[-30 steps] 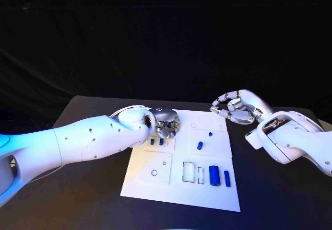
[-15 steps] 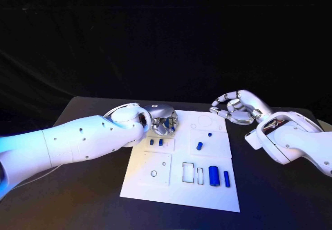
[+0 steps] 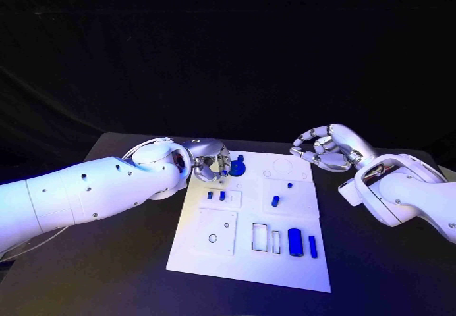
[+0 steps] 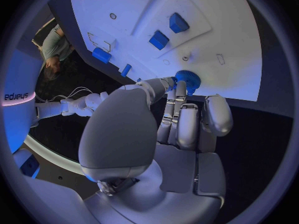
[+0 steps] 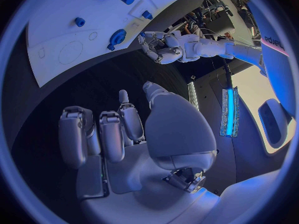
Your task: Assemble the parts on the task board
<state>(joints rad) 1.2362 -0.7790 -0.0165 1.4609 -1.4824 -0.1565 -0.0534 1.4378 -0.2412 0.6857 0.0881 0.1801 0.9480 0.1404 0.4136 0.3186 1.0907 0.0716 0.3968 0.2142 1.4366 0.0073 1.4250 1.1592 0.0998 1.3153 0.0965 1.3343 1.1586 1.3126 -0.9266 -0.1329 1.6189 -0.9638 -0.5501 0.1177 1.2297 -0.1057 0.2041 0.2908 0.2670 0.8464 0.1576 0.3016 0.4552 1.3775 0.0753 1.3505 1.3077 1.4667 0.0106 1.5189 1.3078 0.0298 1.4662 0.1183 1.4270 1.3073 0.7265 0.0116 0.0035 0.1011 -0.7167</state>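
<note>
I see the left hand (image 3: 211, 166) at centre-left of the head view, pinching a small blue part beside a blue gear (image 4: 186, 80) at the task board's (image 3: 249, 260) far left corner. My right hand (image 3: 326, 149), centre-right beyond the board's far right corner, has fingers curled on nothing. 2 small blue parts (image 3: 215, 195) sit just below the gear.
</note>
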